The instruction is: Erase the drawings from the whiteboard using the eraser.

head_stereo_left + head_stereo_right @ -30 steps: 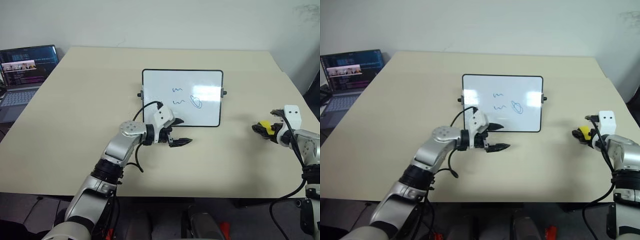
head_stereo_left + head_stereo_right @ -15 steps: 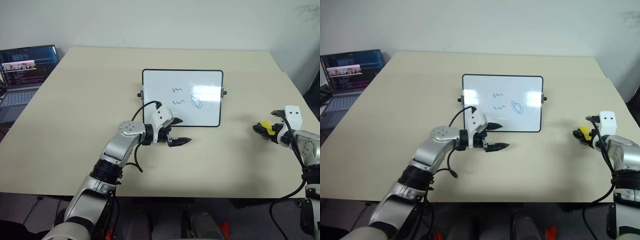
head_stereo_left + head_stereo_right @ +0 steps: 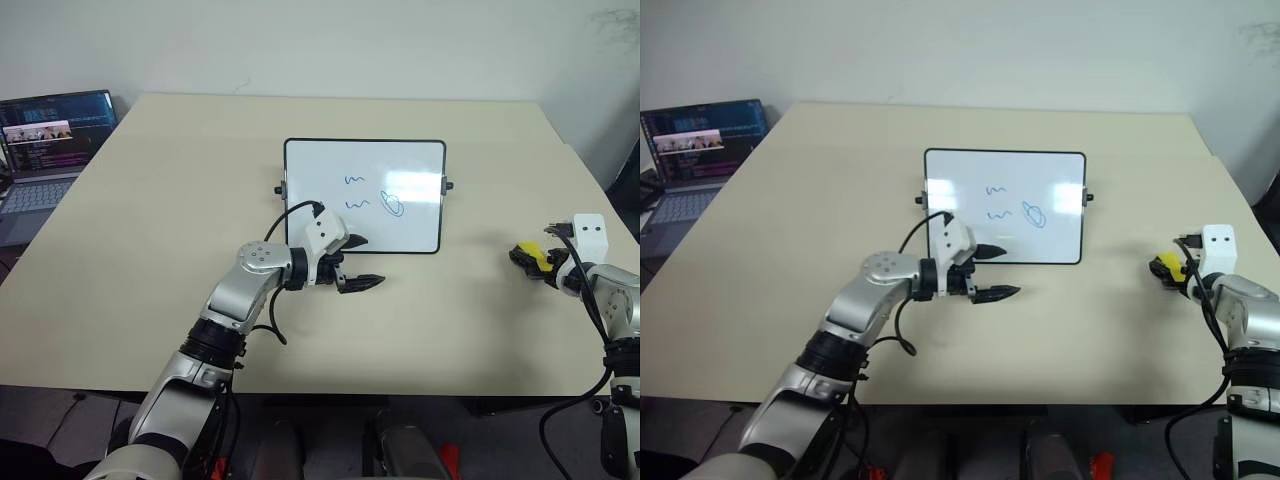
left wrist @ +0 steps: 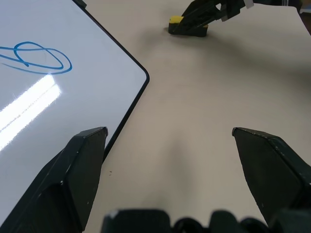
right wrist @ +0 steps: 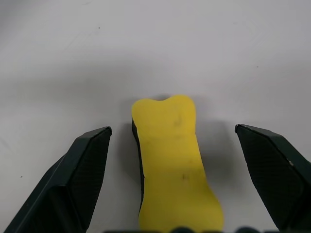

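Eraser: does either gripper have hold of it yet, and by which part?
Nothing is held. The eraser lies on the table between the open right gripper fingers, untouched. The left gripper is open, empty.

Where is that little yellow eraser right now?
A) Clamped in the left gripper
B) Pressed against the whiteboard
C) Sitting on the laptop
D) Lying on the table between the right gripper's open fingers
D: in the right wrist view the eraser lies on the table with the right gripper spread wide on either side of it, gaps showing on both sides; the whiteboard sits apart from it.
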Robot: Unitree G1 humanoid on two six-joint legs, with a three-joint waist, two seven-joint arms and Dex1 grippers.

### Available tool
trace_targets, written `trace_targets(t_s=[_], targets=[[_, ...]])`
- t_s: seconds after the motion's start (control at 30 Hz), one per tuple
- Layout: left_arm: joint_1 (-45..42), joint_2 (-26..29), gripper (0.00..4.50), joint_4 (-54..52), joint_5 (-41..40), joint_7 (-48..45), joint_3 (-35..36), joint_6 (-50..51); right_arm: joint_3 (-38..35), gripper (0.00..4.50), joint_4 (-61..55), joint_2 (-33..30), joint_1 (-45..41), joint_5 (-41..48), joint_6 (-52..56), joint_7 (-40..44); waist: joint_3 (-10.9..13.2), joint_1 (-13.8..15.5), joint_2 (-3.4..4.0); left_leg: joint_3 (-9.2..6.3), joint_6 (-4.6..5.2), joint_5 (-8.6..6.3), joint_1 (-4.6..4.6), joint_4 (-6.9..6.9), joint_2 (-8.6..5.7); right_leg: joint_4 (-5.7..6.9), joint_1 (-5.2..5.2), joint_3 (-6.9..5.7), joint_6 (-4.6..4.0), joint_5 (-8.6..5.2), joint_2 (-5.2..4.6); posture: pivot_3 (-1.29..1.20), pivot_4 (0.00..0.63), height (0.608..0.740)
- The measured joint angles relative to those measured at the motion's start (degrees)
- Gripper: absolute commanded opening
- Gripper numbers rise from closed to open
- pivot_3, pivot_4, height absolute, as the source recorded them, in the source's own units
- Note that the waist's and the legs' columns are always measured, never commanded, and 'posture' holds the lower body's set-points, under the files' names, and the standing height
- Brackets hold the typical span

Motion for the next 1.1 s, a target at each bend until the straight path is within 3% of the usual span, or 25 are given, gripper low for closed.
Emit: trace_targets(t_s=[1.1], targets=[[-0.2, -0.2, 4.5, -0.4, -0.3, -0.1, 0.0, 0.2, 0.0, 4.31, 0.5, -0.8, -0.6, 0.3, 2.1, 2.8, 0.0, 0.0, 0.0, 0.0, 0.0, 0.0, 0.0, 0.01, 0.0, 0.0, 0.01, 0.0, 0.0, 0.0, 0.0, 0.0, 0.15, 0.74]])
